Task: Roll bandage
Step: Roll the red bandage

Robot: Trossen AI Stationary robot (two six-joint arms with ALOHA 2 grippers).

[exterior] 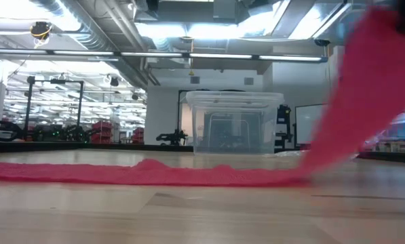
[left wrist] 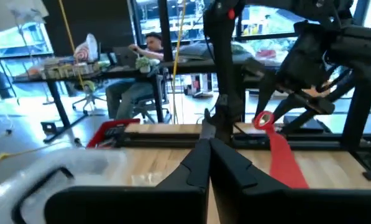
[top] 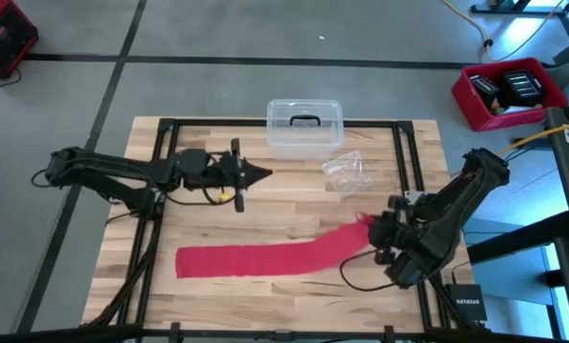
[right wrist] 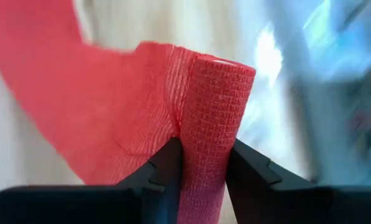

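Bandage [top: 265, 258]: long red strip flat across tabletop [top: 294, 200], right end lifted into a small roll. Right tool [right wrist: 204, 177] clamped on that roll; left tool [top: 262, 173] together, idle w/ nothing held. Risk: thin pinch, roll could slip or unwind if strip drags.

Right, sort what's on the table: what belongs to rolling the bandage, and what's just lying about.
In the job:
- bandage, its rolled end lifted
- right tool, shut on the rolled end
- left tool, shut, waiting above the table

Lying about:
- clear plastic box
- crinkled clear wrapper
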